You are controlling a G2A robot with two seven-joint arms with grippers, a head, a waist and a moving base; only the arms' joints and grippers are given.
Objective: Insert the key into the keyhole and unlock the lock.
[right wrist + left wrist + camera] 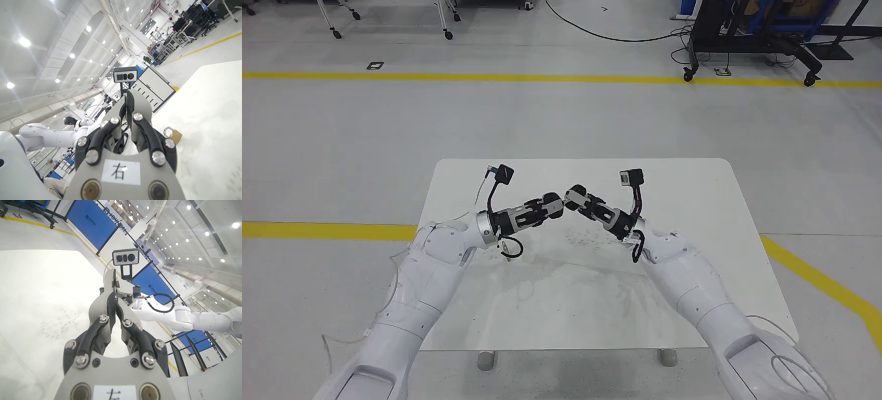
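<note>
Nearest the lens, the right gripper (127, 96) is seen fully closed, pads pressed together; whether anything is pinched cannot be told. Just beside it, down on the white table (208, 106), the brass lock (175, 135) stands upright, shackle end up. From above, the closed left gripper (554, 207) is pointed toward 2 o'clock, met tip to tip by the right one, pointed toward 10 o'clock.

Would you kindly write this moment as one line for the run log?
left gripper: shut, over table | right gripper: shut, tip near left's | padlock: standing on table, in neither gripper
</note>
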